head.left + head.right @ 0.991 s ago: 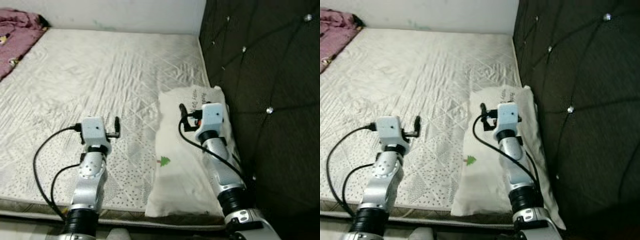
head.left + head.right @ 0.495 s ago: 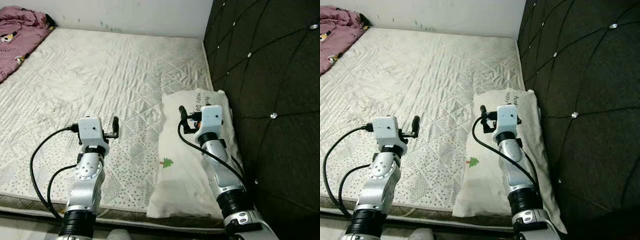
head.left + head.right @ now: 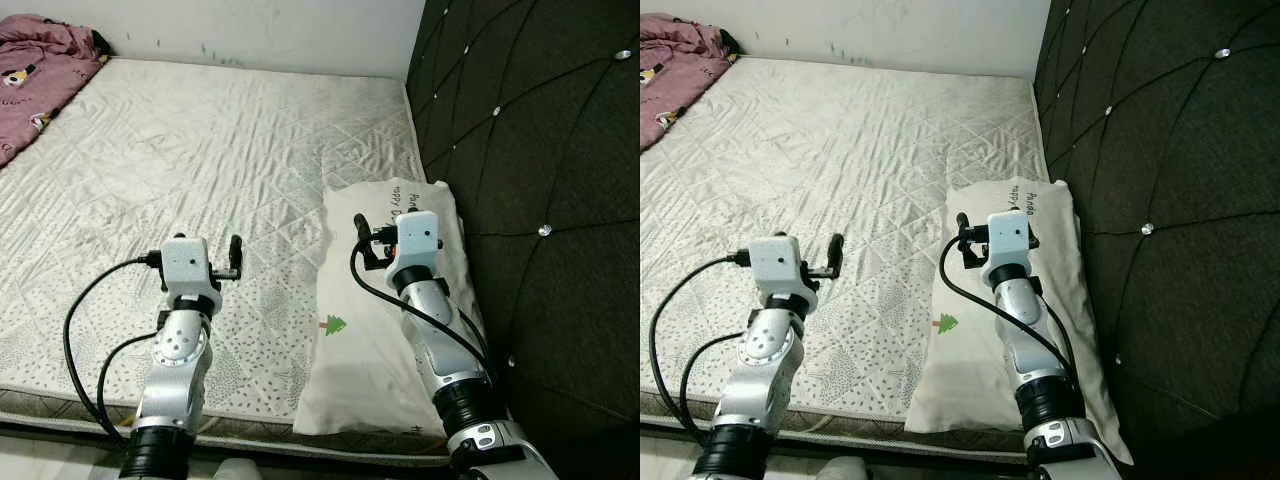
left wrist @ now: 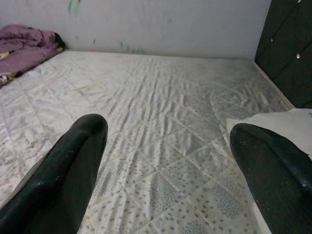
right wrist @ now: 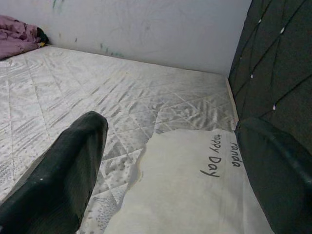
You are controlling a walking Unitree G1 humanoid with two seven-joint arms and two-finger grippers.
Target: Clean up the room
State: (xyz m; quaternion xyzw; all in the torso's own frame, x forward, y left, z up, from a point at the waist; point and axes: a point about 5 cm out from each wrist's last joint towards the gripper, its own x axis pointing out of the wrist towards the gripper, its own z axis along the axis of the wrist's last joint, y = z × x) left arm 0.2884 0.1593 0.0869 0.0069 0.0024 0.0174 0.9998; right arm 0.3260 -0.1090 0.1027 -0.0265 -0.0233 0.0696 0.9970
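Bed: bare quilted white mattress point(image 3: 220, 150) against a dark tufted headboard point(image 3: 530, 130), bearing a white pillow point(image 3: 350, 340) with a small green tree print beside the headboard and a purple blanket point(image 3: 40, 70) bunched at the far corner.

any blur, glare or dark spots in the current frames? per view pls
Eye views: sharp, evenly lit, studs on the headboard glint. Left wrist view: mattress sharp, the left hand's fingers soft and near-black. Right wrist view: pillow print legible, right hand's fingers blurred up close.
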